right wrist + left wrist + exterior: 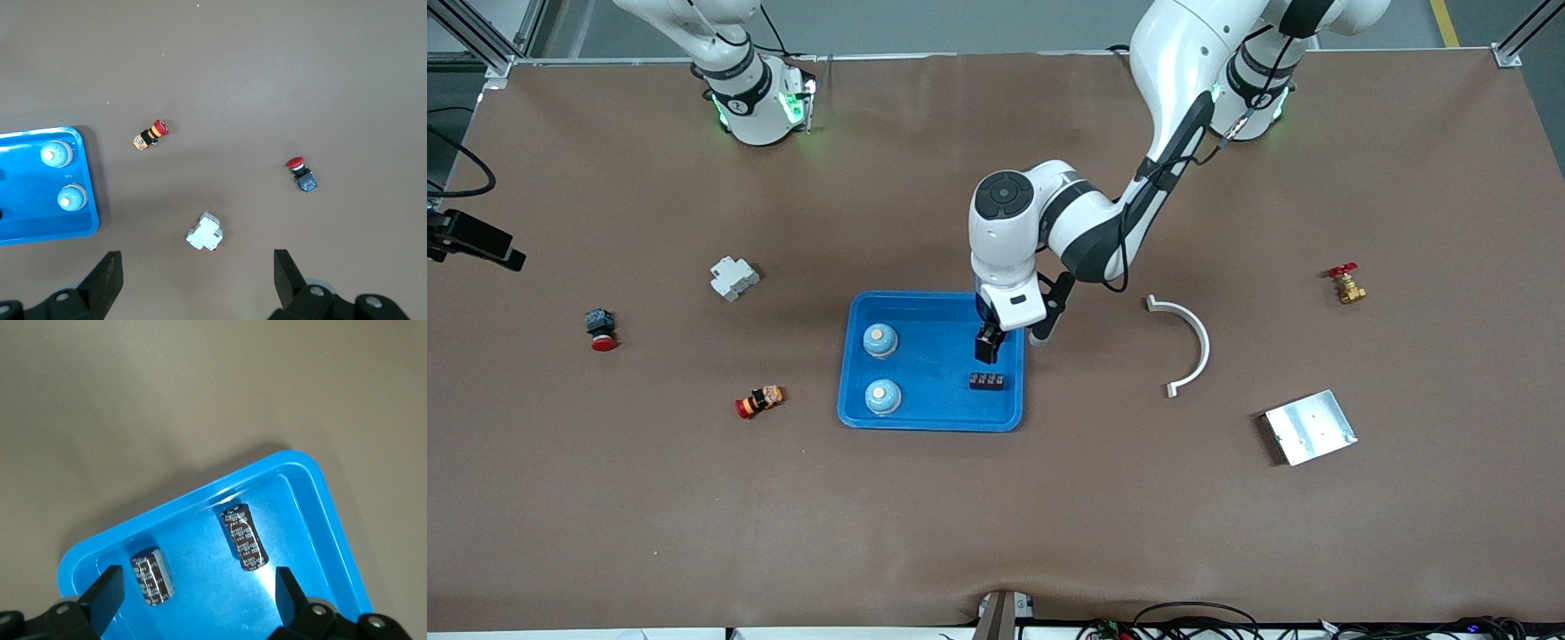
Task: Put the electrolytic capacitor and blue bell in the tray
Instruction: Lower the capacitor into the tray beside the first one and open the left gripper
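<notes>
Front view: left gripper (pixel 987 348) hangs over the blue tray (pixel 930 425), at its end toward the left arm, fingers spread wide and holding nothing. Below the fingers, nearer the camera, a dark capacitor lies in the tray. Left wrist view shows two brown electrolytic capacitors (pixel 244 537) (pixel 152 576) lying on the tray floor between the released fingers (pixel 107 596), in the tray's corner, a little apart from each other. Two blue bells (pixel 879 340) (pixel 882 396) sit upright in the tray at the end toward the right arm, well apart from the left fingers.

Right gripper (pixel 197 283) is at the left edge of the front view; the right arm waits. Right wrist view: its fingers (pixel 288 272) are released, empty, high over the desk (pixel 605 498). A white breaker module (pixel 205 232) lies closest to them, with a red-capped button (pixel 302 174) and a small red-and-yellow button (pixel 151 134) farther off on the desk.
</notes>
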Robot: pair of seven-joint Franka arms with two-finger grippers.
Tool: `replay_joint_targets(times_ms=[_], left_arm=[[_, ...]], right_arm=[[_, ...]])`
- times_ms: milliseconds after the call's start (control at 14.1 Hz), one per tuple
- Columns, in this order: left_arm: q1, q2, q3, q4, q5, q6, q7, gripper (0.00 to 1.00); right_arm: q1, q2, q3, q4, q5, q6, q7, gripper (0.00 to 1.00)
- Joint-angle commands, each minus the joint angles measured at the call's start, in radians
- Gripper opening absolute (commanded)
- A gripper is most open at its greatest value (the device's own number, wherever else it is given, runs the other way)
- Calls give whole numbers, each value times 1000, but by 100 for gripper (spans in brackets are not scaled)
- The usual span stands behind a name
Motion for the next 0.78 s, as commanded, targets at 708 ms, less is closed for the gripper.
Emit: replay_joint_targets(times_ms=[708], left_arm=[[44, -52, -9, -17, -37, -27, 645, 100]], right_arm=[[18, -6, -2, 3, -9, -3, -5, 100]])
